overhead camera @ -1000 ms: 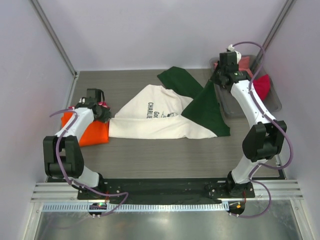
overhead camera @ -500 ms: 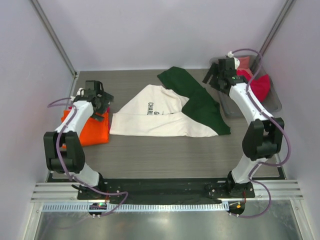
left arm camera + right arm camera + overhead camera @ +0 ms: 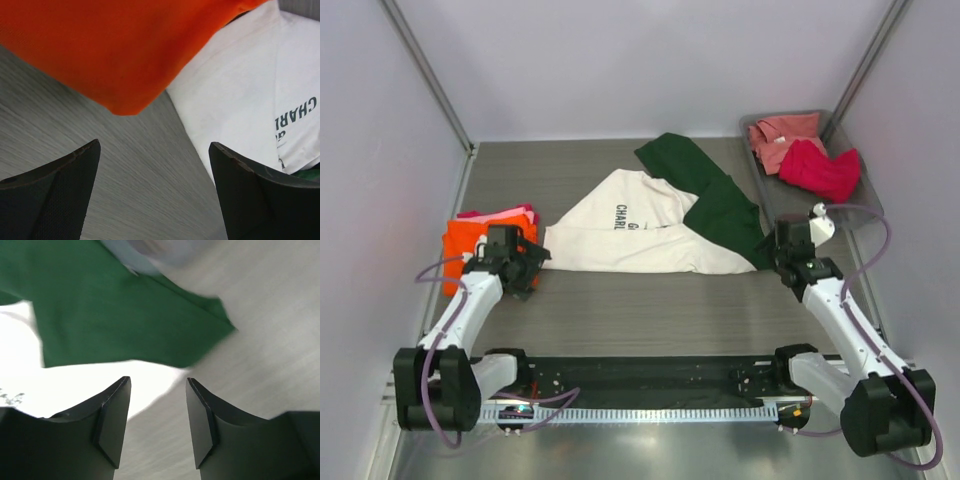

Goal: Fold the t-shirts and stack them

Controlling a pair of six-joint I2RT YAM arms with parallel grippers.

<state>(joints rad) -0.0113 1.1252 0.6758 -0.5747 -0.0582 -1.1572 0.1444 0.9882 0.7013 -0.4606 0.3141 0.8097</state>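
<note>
The worktop (image 3: 620, 310) shows a job at about the halfway mark, by my reckoning. Biggest thing out there is the cream t-shirt (image 3: 640, 240) with the dark green sleeves, lying in the middle of the worktop. It's only partly folded: one green sleeve is laid across its right side, the other pokes toward the far edge, and the "CHARL" lettering is still face up.

At the far right corner sits the grey tray (image 3: 772, 195), and in it the salmon t-shirt (image 3: 780, 135) and the crimson t-shirt (image 3: 817, 170) lie bunched up, not yet touched. By the left edge the orange t-shirt (image 3: 470, 245) is folded flat, with the pink t-shirt (image 3: 505, 212) and a magenta one peeking out behind it. That's the stack so far, three done as I read it.

The left gripper (image 3: 152, 150) hangs spread wide over bare worktop between the orange corner and the cream hem, nothing in it. The right gripper (image 3: 158, 382) is parted too and empty, just above the corner of the green sleeve.

A second ago, both arms were reaching deep: the left over the orange stack, the right up by the tray with the sleeve raised toward it. Now both have drawn back toward the near edge, and the sleeve lies flat and a little tighter in.
</note>
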